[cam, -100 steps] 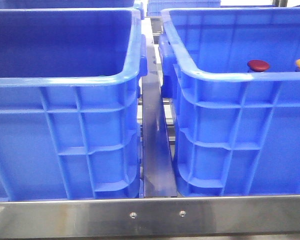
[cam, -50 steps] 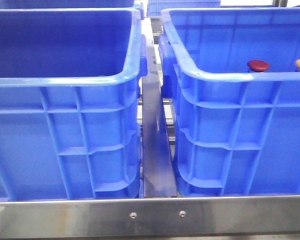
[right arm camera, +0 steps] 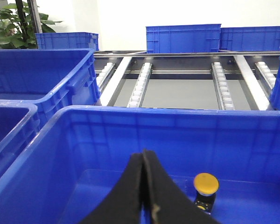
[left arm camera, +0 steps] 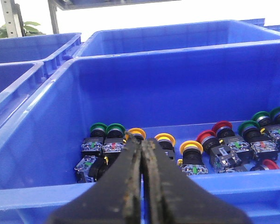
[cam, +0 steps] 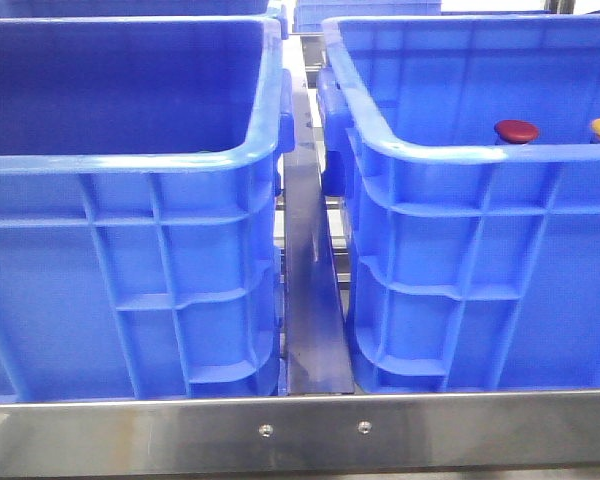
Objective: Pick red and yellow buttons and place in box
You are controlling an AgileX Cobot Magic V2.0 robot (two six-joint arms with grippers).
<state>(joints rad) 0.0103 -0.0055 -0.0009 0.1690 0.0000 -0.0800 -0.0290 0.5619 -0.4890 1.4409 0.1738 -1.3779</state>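
Still at the start: both the left gripper (left arm camera: 142,154) and right gripper (right arm camera: 143,161) are pressed together, empty; a yellow button (right arm camera: 206,183) stands at the right gripper's 2 o'clock inside the box (right arm camera: 130,116), so the next move probably means opening over a cap.

Roller conveyor rack (right arm camera: 186,79), potted plant (right arm camera: 11,25), bright white wall (right arm camera: 186,11)

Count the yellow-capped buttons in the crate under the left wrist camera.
3 yellow-capped buttons: one beside the green-capped pair, one in the middle, one beside a red-capped button. The shut left gripper may hide more.
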